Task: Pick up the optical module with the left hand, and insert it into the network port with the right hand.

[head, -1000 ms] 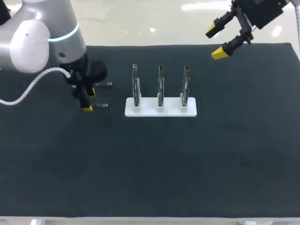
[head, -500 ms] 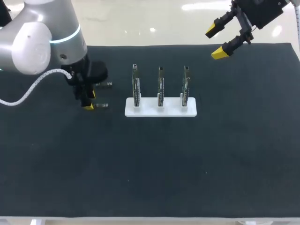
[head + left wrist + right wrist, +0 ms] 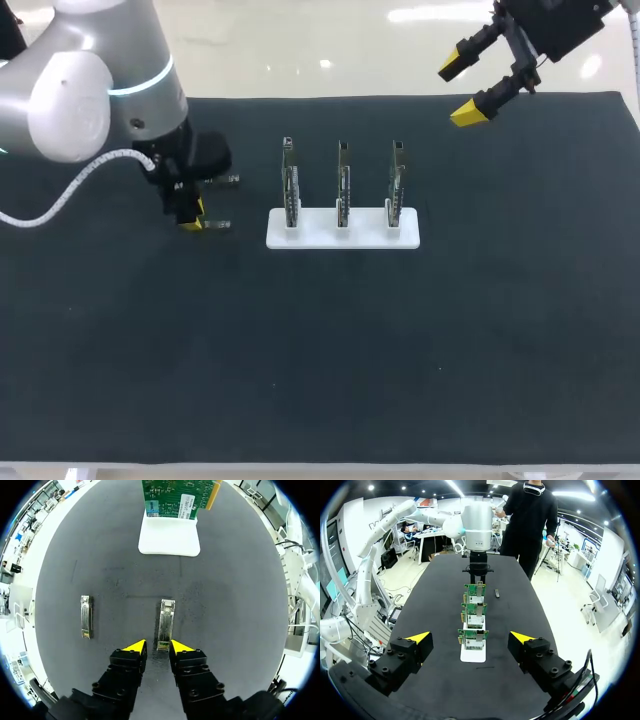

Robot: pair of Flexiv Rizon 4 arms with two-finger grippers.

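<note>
Left gripper (image 3: 156,647): fingers narrowly apart, not clamped. Near end of optical module (image 3: 165,622) sits just between the tips, gap visible on one side. Second module (image 3: 86,616) beside the gripper. White stand (image 3: 169,537) ahead, its green cards (image 3: 175,500) cut off. Right gripper (image 3: 470,638) wide open, holding nothing

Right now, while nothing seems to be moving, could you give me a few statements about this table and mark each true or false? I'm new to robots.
1. Two optical modules lie flat on the black mat. True.
2. The white stand holds four green boards. False: three boards stand in it.
3. The right jaws grip a module. False: they are open and empty, up by the mat's far edge.
4. The left jaws are down at one module's near end. True.
</note>
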